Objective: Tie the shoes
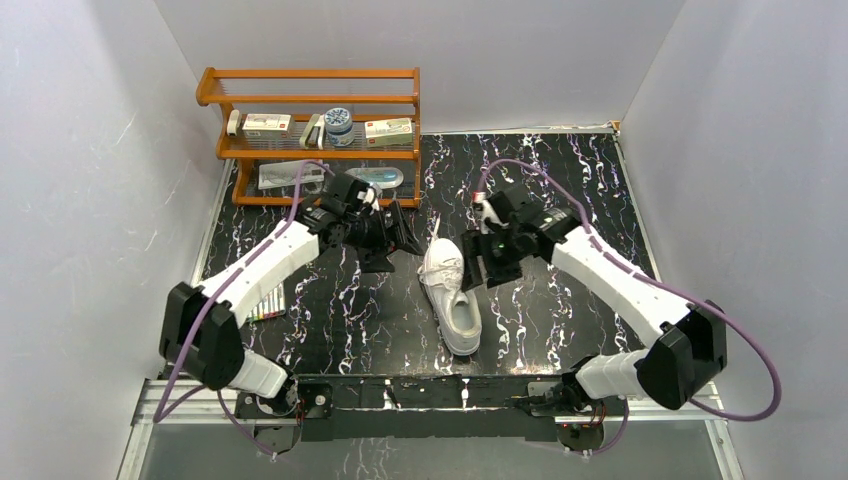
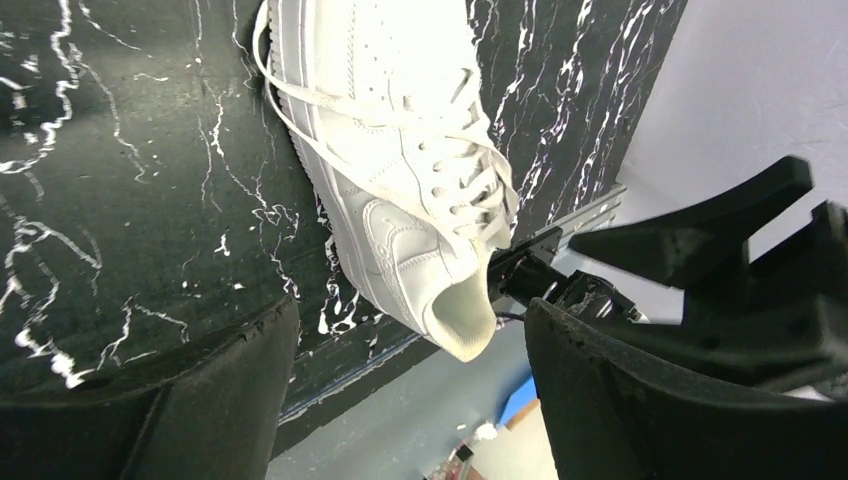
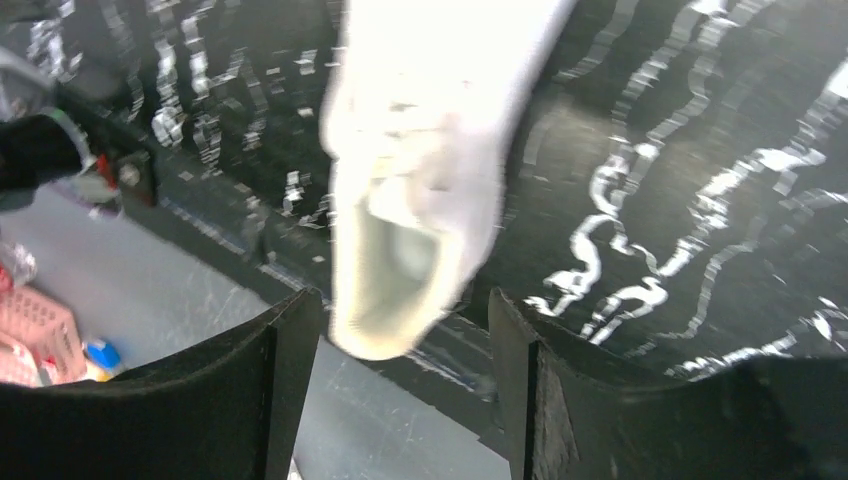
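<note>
The white sneaker lies on the black marbled table between my two grippers, heel opening toward the near edge. Its laces look loose; one end trails off toward the far side. My left gripper is open and empty, just left of the shoe's far end. In the left wrist view the shoe lies ahead of the spread fingers. My right gripper is open and empty close to the shoe's right side. In the blurred right wrist view the heel opening lies between the fingers.
A wooden rack with boxes and a jar stands at the back left. Coloured pens lie near the left edge. Grey walls close in on three sides. The table's metal rail runs along the near edge.
</note>
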Robot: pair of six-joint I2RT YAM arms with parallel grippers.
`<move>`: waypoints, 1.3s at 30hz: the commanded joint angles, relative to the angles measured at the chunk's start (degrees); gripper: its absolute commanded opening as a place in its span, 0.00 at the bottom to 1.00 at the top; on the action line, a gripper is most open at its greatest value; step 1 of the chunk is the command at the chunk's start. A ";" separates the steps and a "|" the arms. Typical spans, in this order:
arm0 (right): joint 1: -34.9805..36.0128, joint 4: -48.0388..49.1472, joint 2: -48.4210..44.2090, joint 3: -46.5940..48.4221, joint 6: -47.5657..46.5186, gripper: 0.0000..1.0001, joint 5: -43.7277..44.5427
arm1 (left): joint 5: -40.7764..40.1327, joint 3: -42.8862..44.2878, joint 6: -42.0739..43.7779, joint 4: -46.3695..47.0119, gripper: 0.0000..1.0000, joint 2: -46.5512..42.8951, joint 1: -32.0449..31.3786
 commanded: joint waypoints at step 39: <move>6.11 19.99 -1.18 -17.91 5.18 0.38 9.34 | 1.28 -28.07 -59.66 60.25 0.43 20.67 -3.79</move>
